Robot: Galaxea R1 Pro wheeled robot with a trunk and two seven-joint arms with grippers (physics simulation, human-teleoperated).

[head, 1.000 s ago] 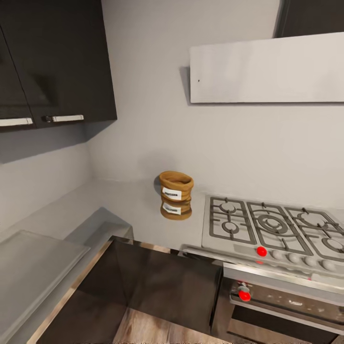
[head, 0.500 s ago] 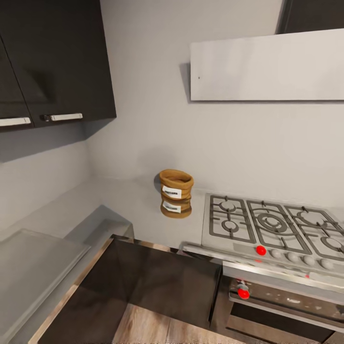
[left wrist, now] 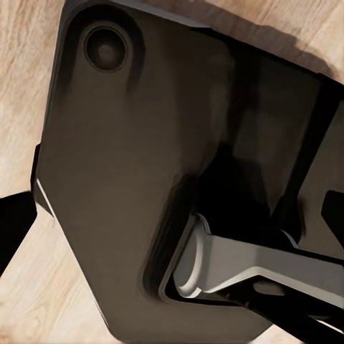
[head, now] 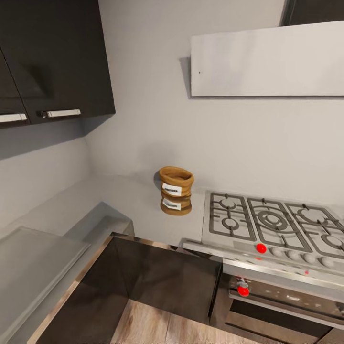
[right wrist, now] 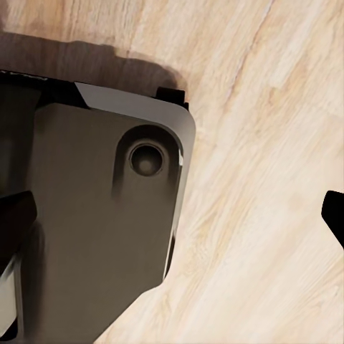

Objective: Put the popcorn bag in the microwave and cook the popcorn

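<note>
Grey walls and dark upper cabinets (head: 57,57) frame the kitchen corner in your head view. The grey glossy countertop (head: 124,205) runs along both walls and meets in that corner, with a steel-coloured edge over dark cabinet fronts (head: 157,282).

The popcorn bag (head: 176,181) stands upright on the countertop near the back wall, just beside the gas hob (head: 272,224) on the hob's left side. Its rolled rim is open upward and its white label faces you. Directly beneath it you see a matching brown shape with a label; you cannot tell whether this is the glossy slab's reflection or a second sack. The popcorn inside the sack cannot be made out.

A white slanted hood (head: 267,62) hangs on the wall above the hob. One red knob and several grey ones sit on the hob's front panel, above the built-in oven (head: 286,306).

Your left wrist view looks down on the robot's dark base (left wrist: 143,179) over a wooden floor (left wrist: 29,86). Your right wrist view shows the same base and floor (right wrist: 258,179). Dark finger parts appear at the picture edges in both wrist views, but you cannot tell whether either gripper is apart or together.
</note>
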